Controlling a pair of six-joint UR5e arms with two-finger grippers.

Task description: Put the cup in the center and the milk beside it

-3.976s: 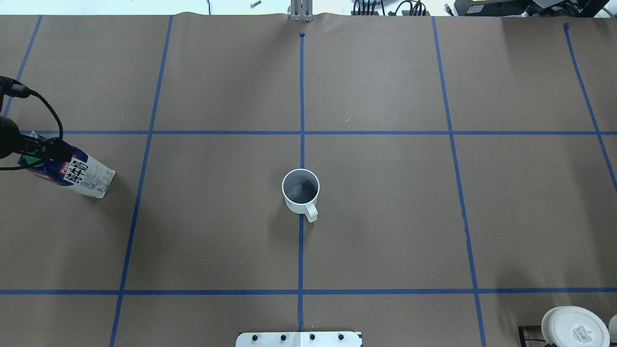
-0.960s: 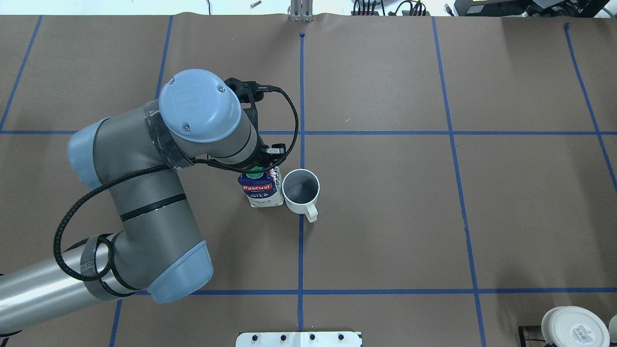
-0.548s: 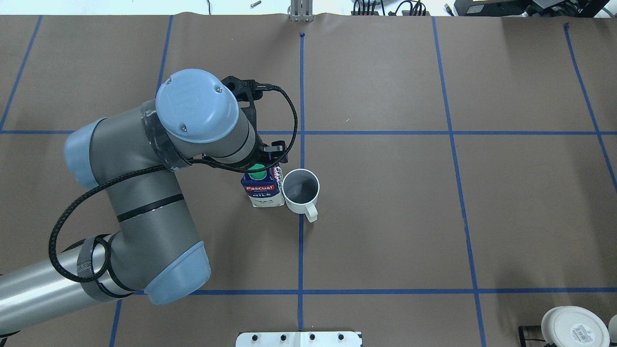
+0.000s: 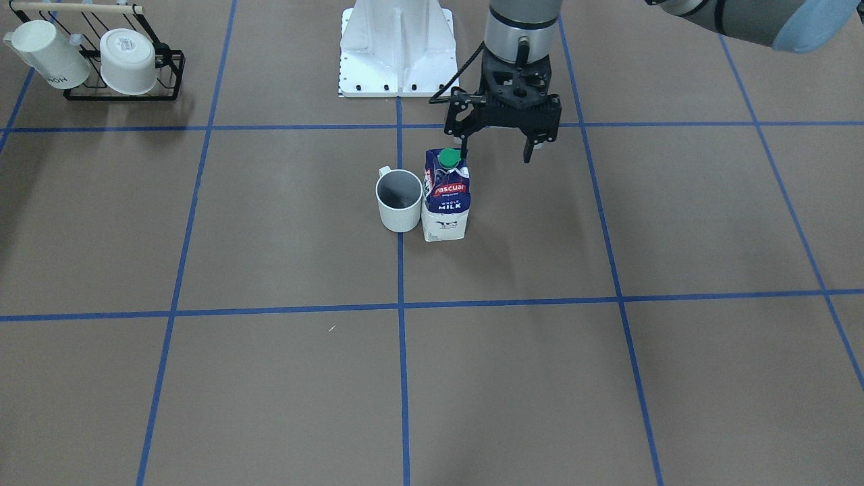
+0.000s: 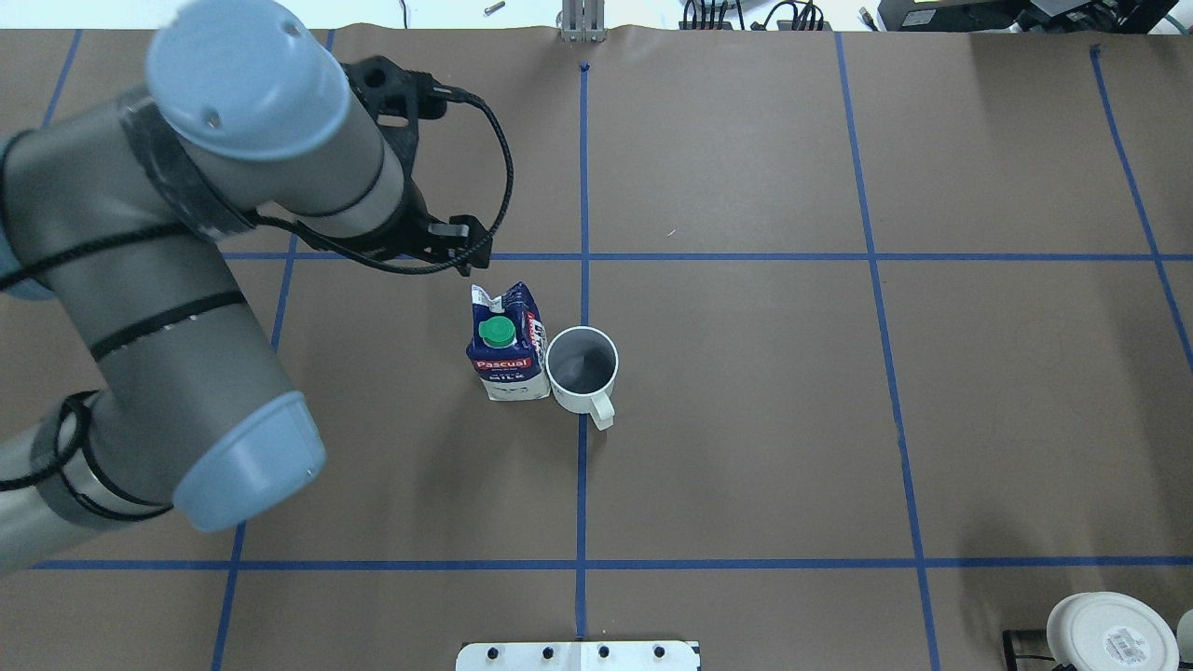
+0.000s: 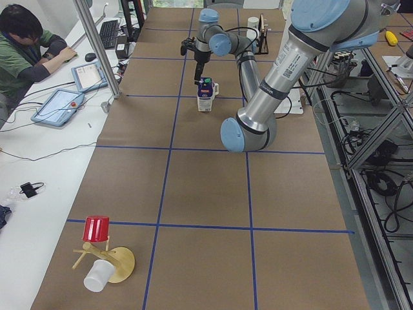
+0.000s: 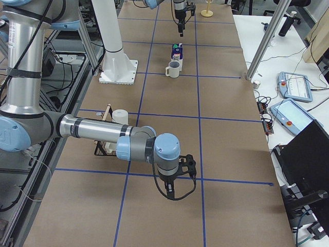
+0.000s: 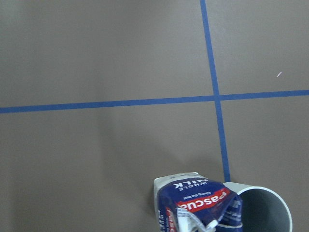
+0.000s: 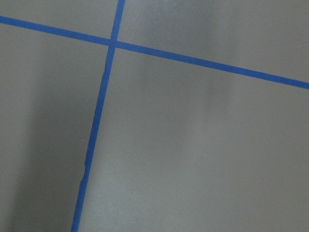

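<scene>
The white cup [image 5: 582,368] stands upright on the blue tape line that splits the center [image 5: 727,410], handle toward the robot. The milk [image 5: 506,345] stands upright against the cup's left side in the overhead view. Both also show in the front view, the cup [image 4: 399,202] and the milk [image 4: 445,196]. My left gripper [image 4: 496,154] is open and empty, raised above the table just behind and to the side of the carton. The left wrist view shows the carton top [image 8: 198,203] and the cup rim [image 8: 263,210]. My right gripper [image 7: 172,193] shows only in the right side view, empty, and I cannot tell whether it is open or closed.
A black rack [image 4: 101,57] with two other white cups stands at the table corner on the robot's right. The white robot base plate [image 4: 398,47] lies behind the center. A stand with a red cup [image 6: 97,229] stands at the left end. An operator [image 6: 26,39] sits beside the table.
The left gripper brought the carton from the far left to the cup's side, let go of it, and has risen and pulled back to the left. The cup has not moved.
</scene>
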